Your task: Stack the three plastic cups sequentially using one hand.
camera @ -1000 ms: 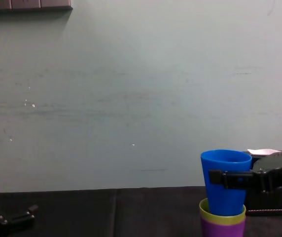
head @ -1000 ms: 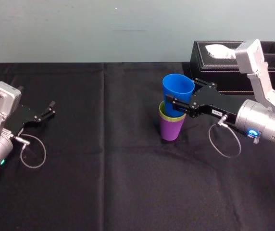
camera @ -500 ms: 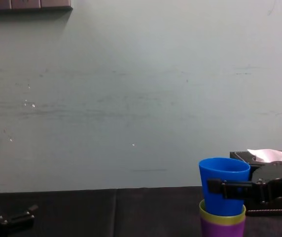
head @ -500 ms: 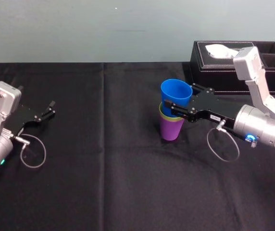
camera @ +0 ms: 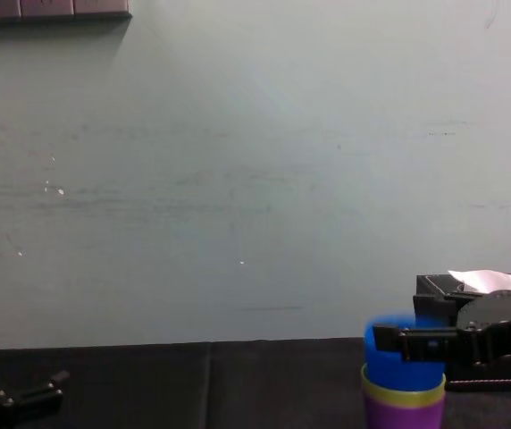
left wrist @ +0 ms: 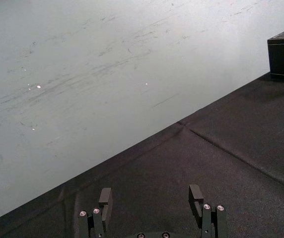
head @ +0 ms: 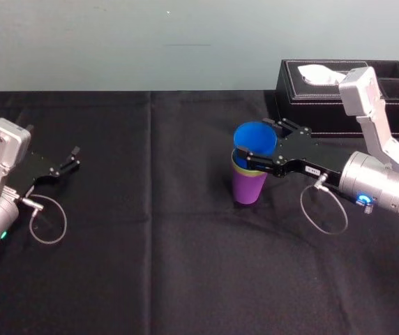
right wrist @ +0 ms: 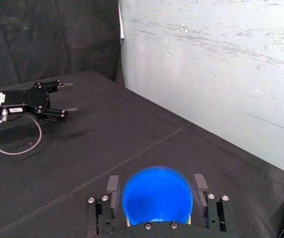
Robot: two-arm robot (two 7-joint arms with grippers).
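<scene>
Head view: right pincer (head: 262, 144) comes in from the counter's (head: 151, 251) right edge. The arm is low and roughly level. Its upper link rises back over the black tissue box (head: 325, 98) at the far right corner. The pincer straddles the blue cup (head: 254, 137) just under the rim. Blue cup sits nested in the lime cup (head: 239, 167), lime sits nested in the purple cup (head: 247, 188). Purple stands upright on the counter, right of middle and near the box. Left pincer (head: 70, 159) is parked low by the left edge, tips pointing toward the counter's middle.

Left wrist view: left pincer spread wide, holding nothing, bare black cloth between the tips.

Right wrist view: blue cup mouth is centred between the fingers (right wrist: 113, 184). A thin gap shows on each side, so the right pincer is spread wide around the cup, not clamped on it.

Chest view: right pincer lies level across the blue cup's upper part. Blue cup is blurred. A lime rim band shows under it, purple below that.
</scene>
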